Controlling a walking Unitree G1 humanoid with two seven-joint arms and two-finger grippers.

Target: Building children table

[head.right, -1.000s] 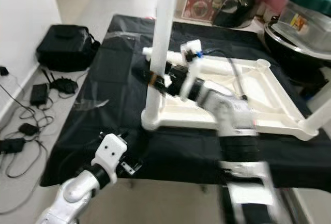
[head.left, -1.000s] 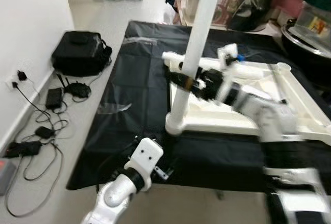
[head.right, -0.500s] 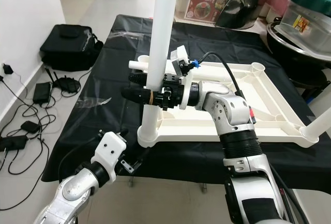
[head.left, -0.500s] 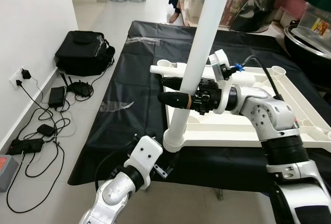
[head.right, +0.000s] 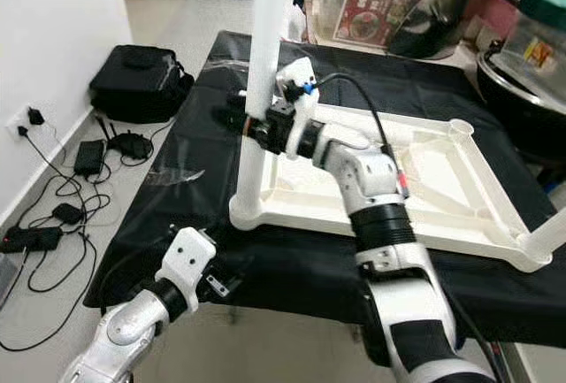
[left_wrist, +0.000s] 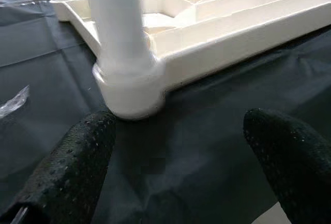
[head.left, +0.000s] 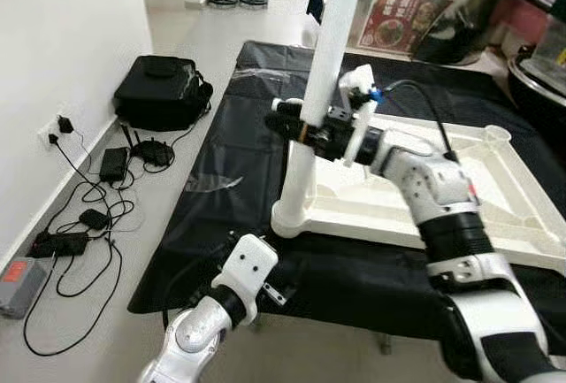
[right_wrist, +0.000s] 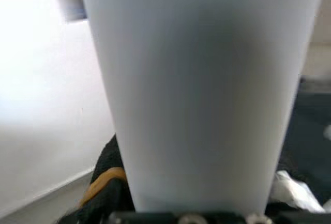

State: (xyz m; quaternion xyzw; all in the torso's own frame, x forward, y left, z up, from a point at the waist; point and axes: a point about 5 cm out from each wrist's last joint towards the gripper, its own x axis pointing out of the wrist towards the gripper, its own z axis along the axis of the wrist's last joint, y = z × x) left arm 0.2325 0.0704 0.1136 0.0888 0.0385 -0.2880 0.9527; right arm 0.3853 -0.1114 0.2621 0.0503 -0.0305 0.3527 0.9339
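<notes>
The white tabletop (head.left: 495, 188) lies upside down on a black sheet (head.left: 230, 171) spread over a table, filling the centre and right of the left eye view, so that its corner sockets face upward to take the legs. One white leg (head.left: 320, 73) stands nearly upright in the near-left corner socket (head.left: 292, 219), rising out of the top of the frame just right of centre. The right gripper (head.left: 296, 126) reaches across from the right and has its jaws clamped around the leg partway up, apparently to steady it or press it home in the socket; in the right wrist view the leg (right_wrist: 199, 89) sits between the black fingers (right_wrist: 106, 182). The left gripper (head.left: 279, 290) hovers low at the bottom centre, just in front of the socket and apart from it, with its jaws spread wide, as the left wrist view shows; it looks placed to brace the corner if needed. A black bag (head.left: 164, 91) and cables (head.left: 97, 215) lie on the floor at the left.

Compared with half a second earlier, the right gripper's hold on the leg is unchanged and the left gripper is still open near the socket. The whole picture has shifted, which is camera movement; the leg now reads as closer to vertical.
</notes>
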